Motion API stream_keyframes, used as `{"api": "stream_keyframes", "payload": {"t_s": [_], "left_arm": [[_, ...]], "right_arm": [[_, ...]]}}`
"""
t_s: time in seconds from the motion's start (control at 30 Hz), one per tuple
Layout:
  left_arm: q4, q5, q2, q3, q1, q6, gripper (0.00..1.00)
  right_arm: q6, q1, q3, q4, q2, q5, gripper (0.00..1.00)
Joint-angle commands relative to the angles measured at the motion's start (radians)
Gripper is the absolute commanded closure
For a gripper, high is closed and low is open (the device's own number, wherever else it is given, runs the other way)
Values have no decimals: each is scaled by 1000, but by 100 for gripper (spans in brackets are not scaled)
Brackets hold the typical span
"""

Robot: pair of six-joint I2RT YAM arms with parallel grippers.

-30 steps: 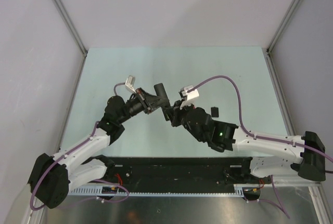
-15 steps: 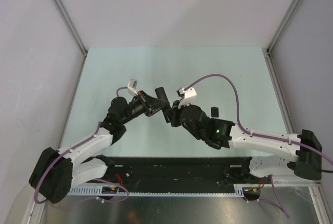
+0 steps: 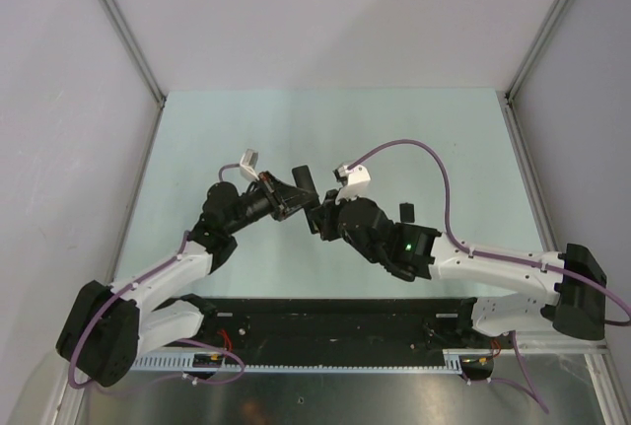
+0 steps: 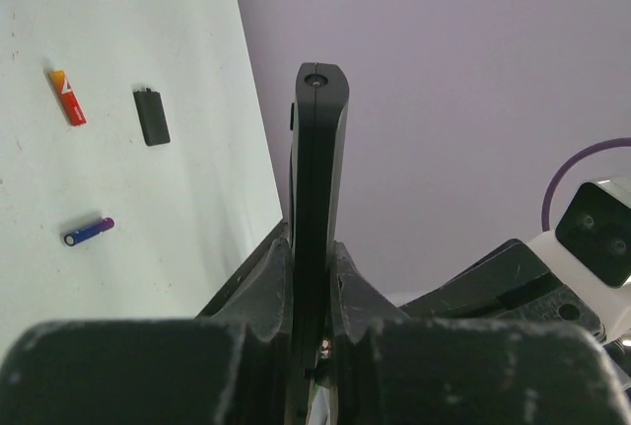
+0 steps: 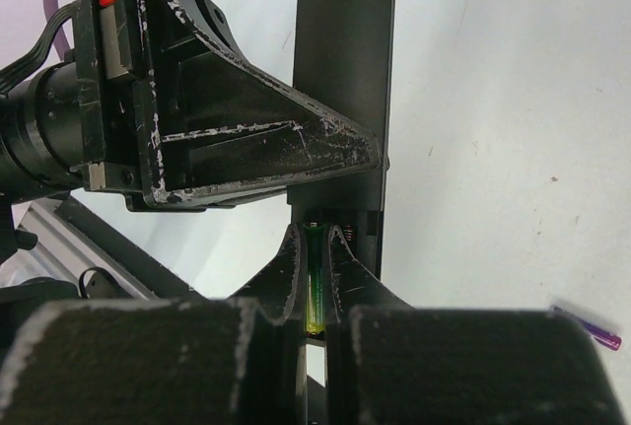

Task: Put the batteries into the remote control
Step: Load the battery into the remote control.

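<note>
My left gripper is shut on the black remote control and holds it above the table. In the left wrist view the remote stands edge-on between the jaws. My right gripper is shut on the green battery, its tip at the remote's open battery recess, where springs show. From above, the right gripper meets the remote from the right. The red battery and the blue-purple battery lie on the table. The blue-purple one also shows in the right wrist view.
A small black rectangular cover lies on the table near the red battery, and shows from above right of the right wrist. The pale green table is walled at the back and sides. A purple cable arcs over the right arm.
The right gripper has moved only slightly with the green battery. The left gripper with the remote has shifted only slightly.
</note>
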Motion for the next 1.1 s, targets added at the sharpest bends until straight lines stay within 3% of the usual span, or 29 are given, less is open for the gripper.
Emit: {"api": "stream_keyframes", "payload": {"t_s": [0.0,0.47,0.57,0.77,1.07], "left_arm": [[296,0,-41,90,5,-78,100],[305,23,-50,94,5,-68,100],[304,25,-53,84,7,-65,100],[305,26,-60,70,5,-61,100],[305,21,-44,48,5,-64,100]], "right_arm": [[69,35,-31,-167,76,-277,100],[109,-2,-24,-185,129,-360,100],[121,-24,-20,-185,131,-376,87],[135,-41,-16,-199,131,-383,77],[144,-42,10,-228,103,-344,72]]}}
